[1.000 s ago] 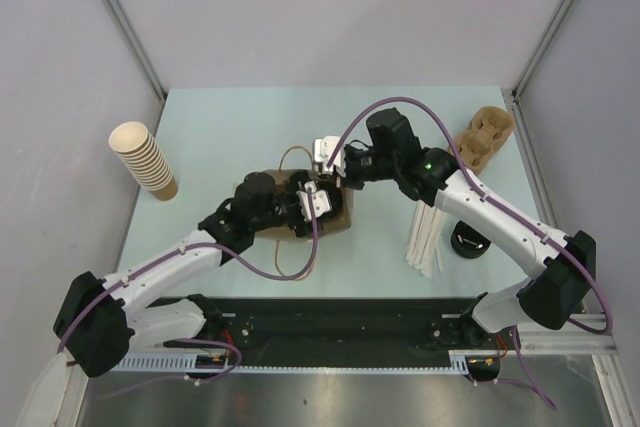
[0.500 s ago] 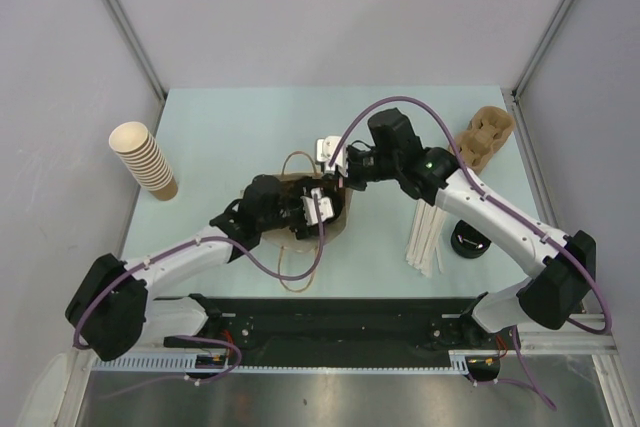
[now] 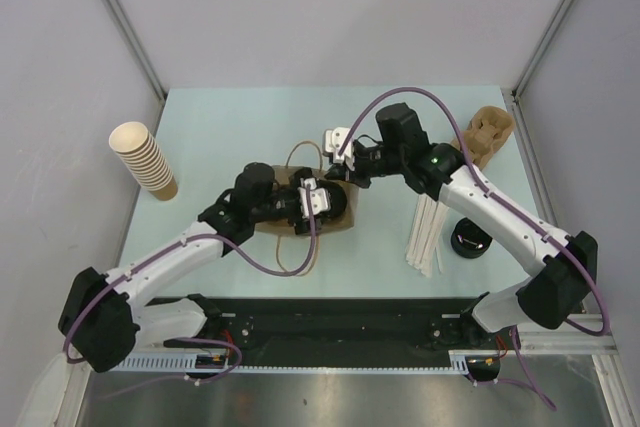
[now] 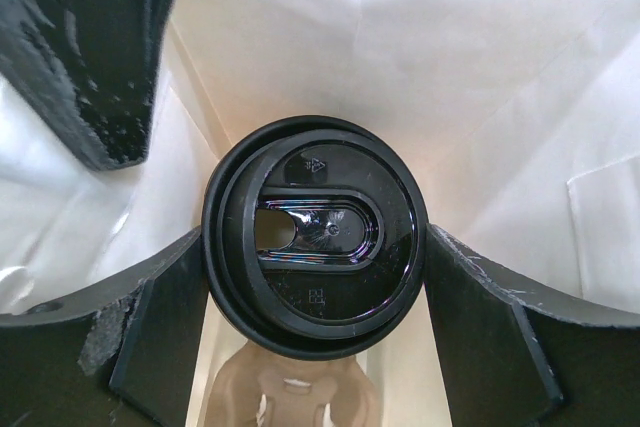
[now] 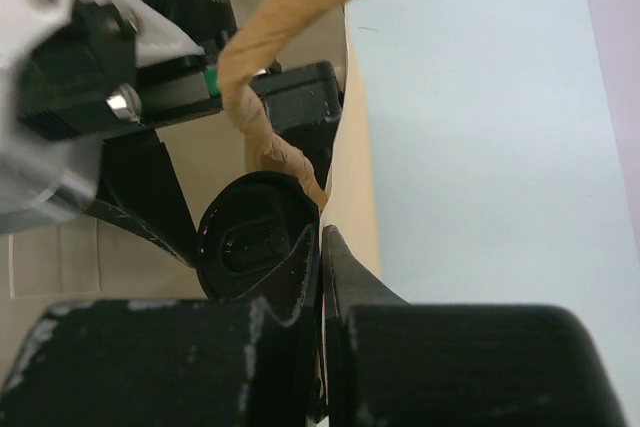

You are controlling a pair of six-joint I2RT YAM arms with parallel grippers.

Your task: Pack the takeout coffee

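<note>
**Coffee cup and surroundings.** The coffee cup [image 4: 315, 237] is sitting inside the paper bag [image 3: 343, 220]. Only its black lid is showing, turned towards the left wrist camera, with the bag's pale lining rising around it. The left end effector [image 3: 325, 199] is reaching into the bag from the left. Its fingers [image 4: 165, 317] are spread wide and pressing against opposite sides of the lid's rim, so it is grasping the cup.

The bag is resting at the middle of the bench [image 3: 230, 127]. One twisted paper handle [image 3: 300, 152] is looping towards the far side and the other is looping towards the near edge. The bag is standing upright.

The right end effector [image 5: 321, 247] is coming in from the right. It is clenched on the bag's brown edge, just beside the foot of a handle.

The brown cup carrier [image 3: 485, 137] is lying at the far right corner of the bench, well apart from the bag. Near the right arm, a bundle of pale sticks [image 3: 425, 232] is lying beside a short stack of black lids [image 3: 470, 242]. An upright stack of tan cups [image 3: 143, 159] is standing at the left edge.
</note>
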